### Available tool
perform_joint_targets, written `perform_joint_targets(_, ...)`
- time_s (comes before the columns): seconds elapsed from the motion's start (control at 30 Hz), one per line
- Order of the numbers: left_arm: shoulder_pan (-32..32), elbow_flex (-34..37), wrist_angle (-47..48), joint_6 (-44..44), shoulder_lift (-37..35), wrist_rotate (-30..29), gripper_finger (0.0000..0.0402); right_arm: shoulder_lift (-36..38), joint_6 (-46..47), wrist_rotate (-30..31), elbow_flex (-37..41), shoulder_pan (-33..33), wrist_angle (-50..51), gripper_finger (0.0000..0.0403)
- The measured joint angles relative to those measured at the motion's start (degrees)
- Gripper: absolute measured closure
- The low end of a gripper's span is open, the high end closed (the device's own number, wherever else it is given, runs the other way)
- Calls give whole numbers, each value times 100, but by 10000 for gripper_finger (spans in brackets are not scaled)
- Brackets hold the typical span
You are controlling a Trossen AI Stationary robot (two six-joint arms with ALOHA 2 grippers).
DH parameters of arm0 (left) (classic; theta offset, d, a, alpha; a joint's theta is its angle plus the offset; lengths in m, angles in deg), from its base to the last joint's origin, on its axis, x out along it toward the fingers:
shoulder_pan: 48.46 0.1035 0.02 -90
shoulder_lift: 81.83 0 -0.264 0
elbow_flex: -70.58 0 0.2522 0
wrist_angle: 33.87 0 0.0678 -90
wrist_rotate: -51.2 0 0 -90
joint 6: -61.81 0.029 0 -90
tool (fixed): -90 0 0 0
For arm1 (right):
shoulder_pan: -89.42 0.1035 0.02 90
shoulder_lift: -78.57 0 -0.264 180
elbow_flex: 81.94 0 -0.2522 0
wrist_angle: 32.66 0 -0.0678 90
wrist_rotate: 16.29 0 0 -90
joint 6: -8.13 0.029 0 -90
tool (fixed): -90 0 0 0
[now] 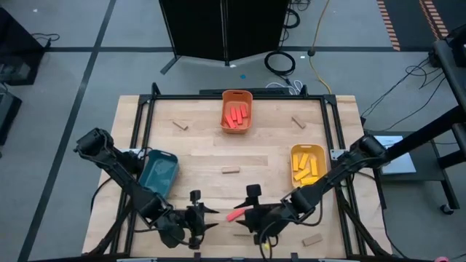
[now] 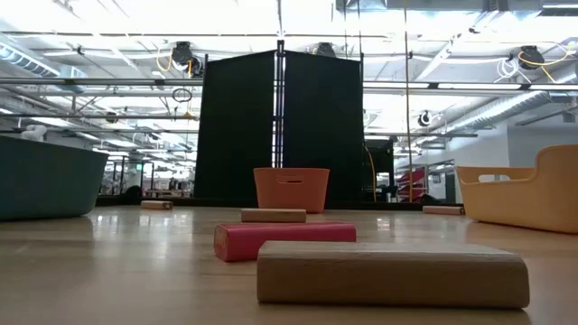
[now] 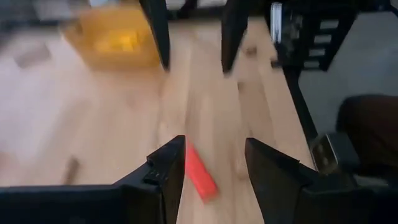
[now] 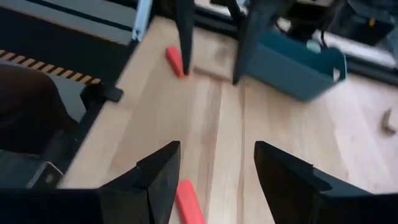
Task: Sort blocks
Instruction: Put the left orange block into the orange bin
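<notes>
A tan block lies closest to my low camera, flat on its side, long way across the picture. Just behind it lies a red block, also flat.

From above, I see that red block near the 6 o'clock edge of the table. It sits right between my two claws. The left claw is at its 9 o'clock side and the right claw is at its 3 o'clock side, very close. The block's long way runs a bit slanted, from 8 o'clock up to 2 o'clock.

Both claws are open and hold nothing. In the left wrist camera the red block lies on the wood just past the open fingers.

More red blocks lie in the orange bin at 12 o'clock. Yellow blocks lie in the yellow bin at 3 o'clock. The teal bin is at 9 o'clock. Loose tan blocks lie about the table, one near the middle.
</notes>
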Motion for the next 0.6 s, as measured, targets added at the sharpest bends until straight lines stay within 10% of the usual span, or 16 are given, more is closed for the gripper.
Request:
perform_joint_targets(0.37, -562, 9, 2767, -5075, 215, 3074, 238, -473, 582, -306, 156, 6, -14, 204)
perform_joint_targets(0.6, -979, 11, 3597, -6594, 241, 3333, 238, -553, 583, -304, 156, -7, -56, 204)
